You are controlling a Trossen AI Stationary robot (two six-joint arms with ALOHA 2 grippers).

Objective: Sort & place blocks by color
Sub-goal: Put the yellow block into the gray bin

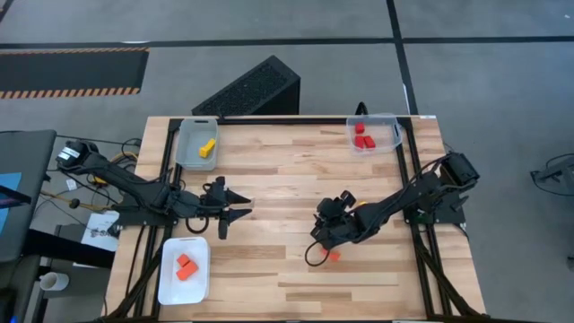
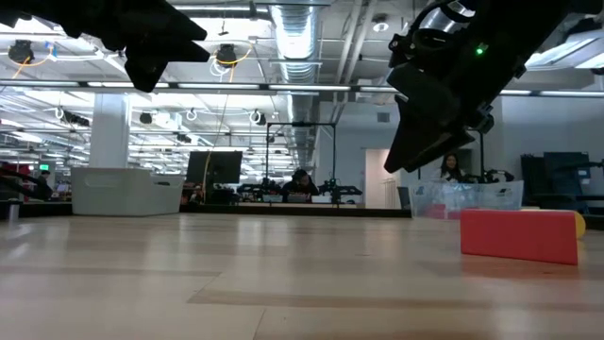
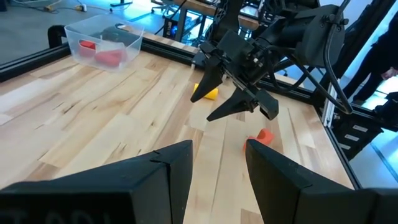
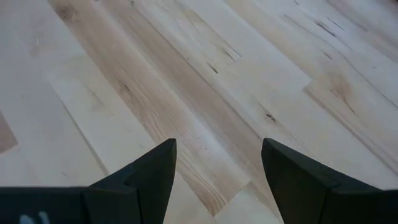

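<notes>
On the pale wooden tabletop (image 1: 296, 179), most of the small solid blocks are already sorted. Yellow ones (image 1: 207, 147) lie in the opaque grey plastic tray (image 1: 186, 151) at the far left corner. Red ones (image 1: 363, 139) lie in the clear tray (image 1: 395, 133) at the far right corner. Orange ones (image 1: 185, 266) lie in the white tray (image 1: 199, 287) near the front left edge.

One small orange block (image 1: 334, 256) remains loose on the bare wood toward the front right. It sits just beside the right gripper (image 1: 316, 235), whose fingers are spread with nothing between them. A yellow block (image 3: 206, 93) is seen behind that gripper in the left wrist view.

The left gripper (image 1: 235, 207) is held over the left middle of the tabletop, fingers parted and empty.

The loose block is judged light, rigid and smooth-faced, not fragile. It is best pinched across two opposite flat sides, squarely at mid-height, since an off-centre grip could let it twist or slip out.
</notes>
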